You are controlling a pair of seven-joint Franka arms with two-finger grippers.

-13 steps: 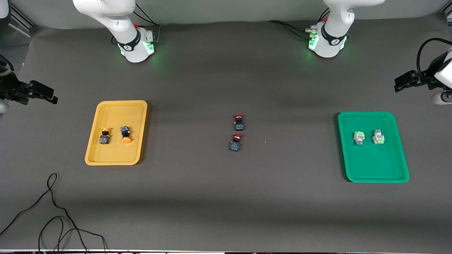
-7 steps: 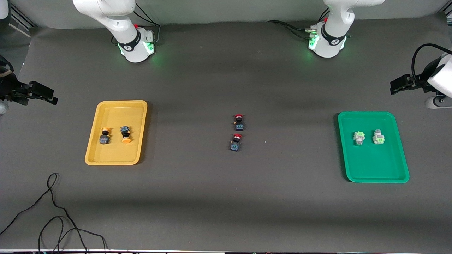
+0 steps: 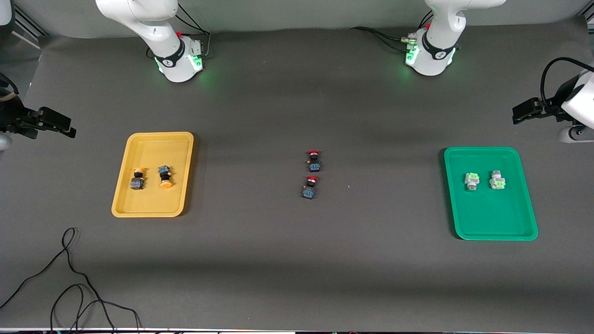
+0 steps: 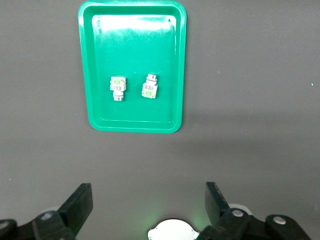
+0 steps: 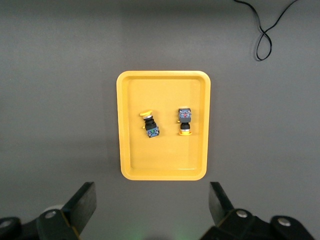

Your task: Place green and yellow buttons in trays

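Note:
Two yellow buttons [image 3: 137, 178] [image 3: 164, 177] lie in the yellow tray [image 3: 158, 148], toward the right arm's end. Two green buttons [image 3: 471, 181] [image 3: 496, 180] lie in the green tray [image 3: 496, 213], toward the left arm's end. My right gripper [image 3: 68, 127] hangs open and empty above the table's edge beside the yellow tray. My left gripper [image 3: 516, 113] hangs open and empty above the table beside the green tray. The left wrist view shows its open gripper [image 4: 147, 192], the green tray [image 4: 132, 50] and its buttons [image 4: 118, 86] [image 4: 149, 87]. The right wrist view shows its open gripper [image 5: 151, 192], the yellow tray [image 5: 162, 155] and its buttons [image 5: 149, 125] [image 5: 185, 120].
Two dark red-capped switches [image 3: 314, 160] [image 3: 310, 187] lie on the dark mat at the table's middle, one nearer the front camera than the other. A black cable [image 3: 69, 278] loops on the mat near the front camera at the right arm's end.
My left gripper has shifted slightly toward the table's middle and the arm has swung a little. The right gripper, trays and buttons have not moved.

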